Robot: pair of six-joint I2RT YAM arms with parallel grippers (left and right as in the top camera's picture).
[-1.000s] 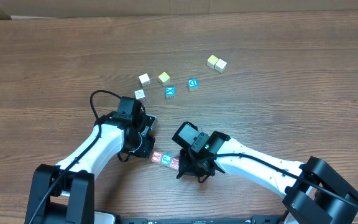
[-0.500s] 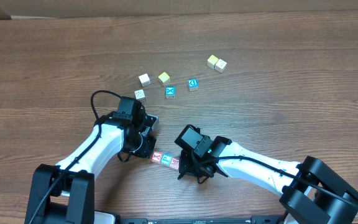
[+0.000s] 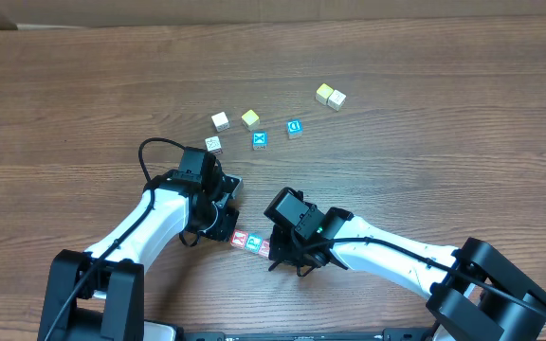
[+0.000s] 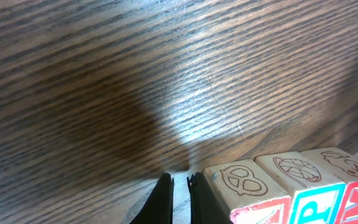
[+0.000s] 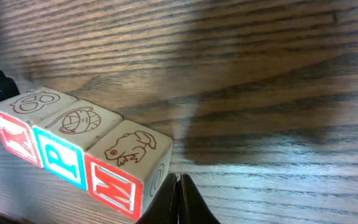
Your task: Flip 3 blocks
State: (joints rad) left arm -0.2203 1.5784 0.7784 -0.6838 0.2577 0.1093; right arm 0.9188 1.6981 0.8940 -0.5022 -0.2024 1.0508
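Three blocks (image 5: 73, 140): sat touching in a row, faces reading red Y, blue P, red M.
Left pincer (image 4: 180, 182): was closed, empty.
Right pincer (image 5: 177, 184): was closed, empty.

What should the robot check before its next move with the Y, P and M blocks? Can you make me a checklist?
1. Y block, P block and M block sit in one touching row: ok.
2. Left gripper is shut, with its tips low beside the Y end: ok.
3. Right gripper is shut, with its tips beside the M end: ok.
4. Either gripper is actually touching a block: cannot tell.
5. Blue X cube and blue D cube are well away from the row: ok.
6. All three blocks are flipped: cannot tell. Right now the letters face up and the drawings face sideways.
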